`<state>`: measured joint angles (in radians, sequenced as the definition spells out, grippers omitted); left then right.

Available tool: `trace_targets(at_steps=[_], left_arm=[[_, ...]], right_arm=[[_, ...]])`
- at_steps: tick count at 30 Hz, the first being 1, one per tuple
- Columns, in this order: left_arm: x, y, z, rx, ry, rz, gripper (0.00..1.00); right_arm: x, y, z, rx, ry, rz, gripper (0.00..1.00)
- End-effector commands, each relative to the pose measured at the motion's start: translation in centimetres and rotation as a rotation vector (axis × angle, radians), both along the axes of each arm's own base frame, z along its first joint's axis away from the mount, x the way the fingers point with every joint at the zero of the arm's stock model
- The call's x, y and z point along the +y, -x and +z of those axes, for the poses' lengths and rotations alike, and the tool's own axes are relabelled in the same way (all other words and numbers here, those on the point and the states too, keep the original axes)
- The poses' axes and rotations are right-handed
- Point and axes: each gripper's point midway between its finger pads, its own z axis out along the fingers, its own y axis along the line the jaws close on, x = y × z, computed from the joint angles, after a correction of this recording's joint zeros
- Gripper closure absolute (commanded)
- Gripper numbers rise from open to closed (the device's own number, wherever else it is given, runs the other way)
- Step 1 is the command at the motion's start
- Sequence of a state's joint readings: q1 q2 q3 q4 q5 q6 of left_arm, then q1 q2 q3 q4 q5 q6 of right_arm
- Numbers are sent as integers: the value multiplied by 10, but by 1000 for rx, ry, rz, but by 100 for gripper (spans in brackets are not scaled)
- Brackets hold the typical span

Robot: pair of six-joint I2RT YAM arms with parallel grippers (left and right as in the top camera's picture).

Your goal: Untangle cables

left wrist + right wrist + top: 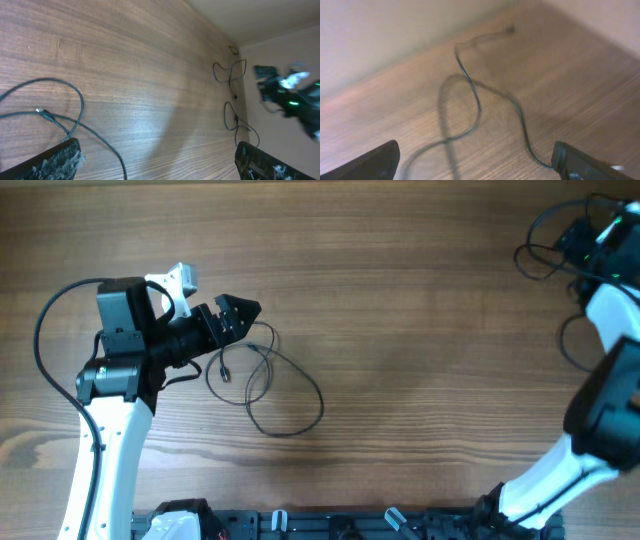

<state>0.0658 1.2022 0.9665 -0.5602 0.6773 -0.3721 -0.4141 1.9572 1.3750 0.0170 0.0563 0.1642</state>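
Note:
One thin black cable (283, 394) lies in loose loops on the wooden table just right of my left gripper (243, 312), which is open and empty above it. In the left wrist view this cable (75, 102) curves past the left finger, its silvery plug tip (39, 111) on the wood, with the jaws (155, 161) wide apart. Another thin cable (538, 256) lies at the far right by my right gripper (585, 230). In the right wrist view it (472, 97) snakes between the open jaws (475, 161), its plug end (510, 31) near the table's edge.
The far cables (231, 75) and the right arm's wrist with a green light (290, 97) show in the left wrist view. A dark rail (330, 525) runs along the table's front edge. A thick black arm wire (45, 320) loops at the left.

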Motion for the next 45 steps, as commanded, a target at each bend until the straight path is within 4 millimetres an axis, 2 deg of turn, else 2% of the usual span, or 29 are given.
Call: trace_targets(at_steps=[1, 3, 5, 7, 9, 10, 14, 16, 21, 23, 24, 27, 29, 31, 34, 37, 40, 42, 45], left_arm=[[2, 0, 3, -12, -4, 6, 0], [2, 0, 3, -12, -4, 6, 0], [2, 0, 3, -12, -4, 6, 0], [2, 0, 3, -12, -4, 6, 0], [2, 0, 3, -12, -4, 6, 0], [2, 0, 3, -12, -4, 6, 0], [2, 0, 3, -12, -4, 6, 0], [2, 0, 3, -12, -4, 6, 0], [1, 0, 4, -8, 5, 7, 0], [2, 0, 3, 0, 8, 17, 0], [9, -4, 0, 1, -26, 52, 0], [37, -7, 6, 3, -15, 167, 0], [61, -6, 11, 12, 10, 264, 0], [91, 5, 16, 21, 18, 366, 0], [113, 28, 13, 84, 31, 465, 0], [119, 44, 3, 161, 49, 508, 0], [118, 48, -1, 192, 56, 510, 0], [117, 50, -2, 199, 58, 510, 0], [116, 52, -4, 216, 61, 510, 0]], right_arm=[[84, 4, 98, -183, -189, 251, 0], [137, 14, 110, -174, -353, 381, 0], [206, 32, 102, -79, -582, 502, 0], [269, 52, 78, 76, -707, 612, 0], [321, 76, 48, 219, -688, 728, 0], [351, 93, 25, 310, -647, 788, 0], [407, 135, -25, 470, -559, 861, 1], [438, 148, -34, 466, -535, 948, 0], [507, 168, -45, 324, -443, 1143, 0], [524, 177, -46, 289, -433, 1200, 0], [534, 183, -48, 266, -410, 1222, 0], [551, 194, -60, 252, -323, 1230, 0], [566, 202, -67, 232, -244, 1320, 0], [584, 209, -78, 197, -156, 1418, 1], [597, 204, -99, 170, -112, 1399, 4], [611, 207, -124, 157, -104, 1425, 7], [611, 203, -147, 185, -56, 1386, 7], [616, 202, -150, 167, -52, 1386, 7], [619, 195, -150, 124, -20, 1335, 14]])
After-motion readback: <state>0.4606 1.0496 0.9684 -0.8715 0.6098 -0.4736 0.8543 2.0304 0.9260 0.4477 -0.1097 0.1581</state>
